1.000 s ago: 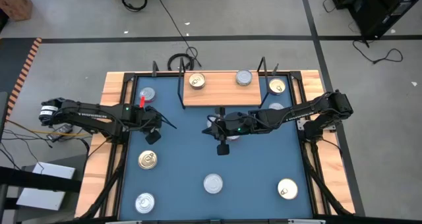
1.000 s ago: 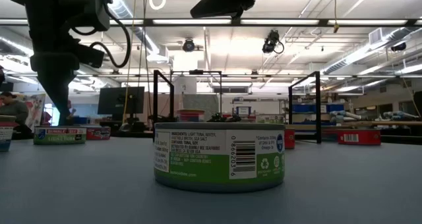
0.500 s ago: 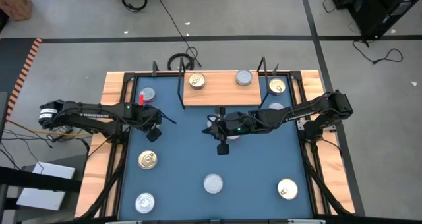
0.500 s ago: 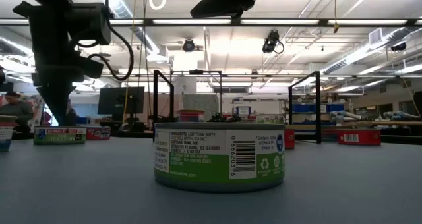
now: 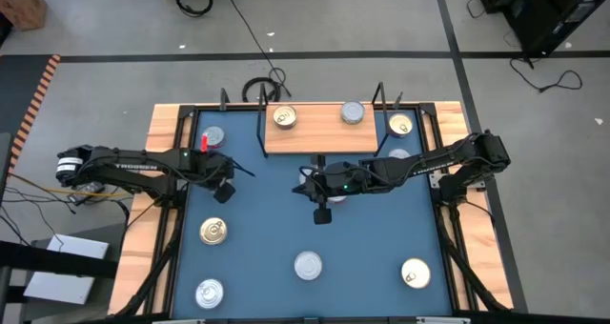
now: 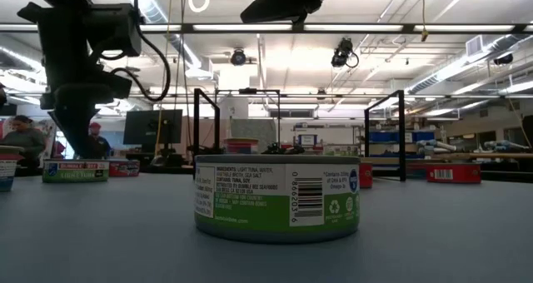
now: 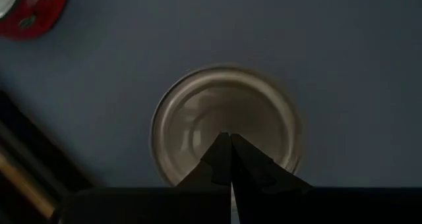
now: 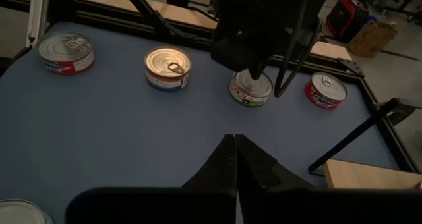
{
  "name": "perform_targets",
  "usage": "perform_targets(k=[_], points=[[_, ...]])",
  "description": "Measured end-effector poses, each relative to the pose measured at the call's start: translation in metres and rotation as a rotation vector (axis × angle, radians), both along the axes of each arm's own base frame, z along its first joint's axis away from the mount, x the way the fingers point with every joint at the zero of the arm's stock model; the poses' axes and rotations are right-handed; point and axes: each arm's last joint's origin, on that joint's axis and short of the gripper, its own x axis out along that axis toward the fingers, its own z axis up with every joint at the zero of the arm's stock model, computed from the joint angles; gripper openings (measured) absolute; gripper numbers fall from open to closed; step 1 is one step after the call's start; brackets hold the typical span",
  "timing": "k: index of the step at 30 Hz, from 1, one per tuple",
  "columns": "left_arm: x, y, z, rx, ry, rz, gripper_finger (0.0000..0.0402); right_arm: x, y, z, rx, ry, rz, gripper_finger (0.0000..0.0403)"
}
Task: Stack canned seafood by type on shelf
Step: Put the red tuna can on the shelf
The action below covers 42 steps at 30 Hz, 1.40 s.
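Currently: a silver-lidded tin (image 7: pixel 227 125) on the tabletop (image 5: pixel 276 219) is being hovered over by the left hand (image 7: pixel 229 159), fingers shut, empty.
Next: opening is being called for.
Right hand (image 8: pixel 235 159): being held shut, empty, mid-tabletop.
Shelf (image 5: pixel 319 133): two tins being carried.
Label: "LIGHT TUNA" is being shown on a green tin (image 6: pixel 277 196).

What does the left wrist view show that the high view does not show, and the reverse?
Only the left wrist view shows a plain silver-lidded tin directly under the shut left gripper; from above the arm hides it. Only the high view shows the shelf with two tins, and the shut right gripper at mid-table. Both show the red-sided tin and the blue table.
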Motion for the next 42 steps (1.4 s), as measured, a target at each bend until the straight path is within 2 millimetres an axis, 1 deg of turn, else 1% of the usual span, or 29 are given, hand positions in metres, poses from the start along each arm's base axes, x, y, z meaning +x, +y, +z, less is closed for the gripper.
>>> perform_targets(k=[5,12,15,22,26,29,32,34,38,42], points=[[0.003,0.000,-0.002,0.003,0.001,-0.018,0.0002,0.000,0.000,0.000,0.000,0.001,0.000,0.0005],[0.004,0.000,-0.017,-0.029,0.041,-0.022,0.0002,-0.001,0.000,-0.001,-0.001,0.011,0.001,0.0005],[0.003,0.000,-0.014,-0.032,0.049,-0.005,0.0002,-0.001,0.000,-0.001,-0.002,0.011,0.001,0.0005],[-0.008,-0.001,-0.004,-0.026,0.183,0.024,0.0002,-0.001,0.000,-0.003,-0.002,0.028,0.000,0.0005],[-0.006,-0.001,-0.002,-0.021,0.170,0.022,0.0002,-0.001,0.000,-0.003,-0.001,0.030,-0.001,0.0005],[0.002,0.002,0.011,0.039,0.117,0.011,0.0002,-0.001,0.000,-0.003,0.003,0.030,-0.002,0.0005],[0.011,0.006,0.030,0.115,0.073,-0.025,0.0002,-0.001,0.000,-0.003,0.005,0.030,-0.003,0.0005],[0.016,0.013,0.043,0.164,0.044,-0.031,0.0002,-0.001,0.000,-0.003,0.006,0.029,-0.004,0.0005],[0.019,0.035,0.062,0.234,0.003,-0.009,0.0002,-0.001,0.000,-0.003,0.021,0.029,-0.012,0.0005],[0.014,0.062,0.067,0.257,-0.014,0.038,0.0002,-0.002,0.001,-0.004,0.027,0.039,-0.013,0.0005]])
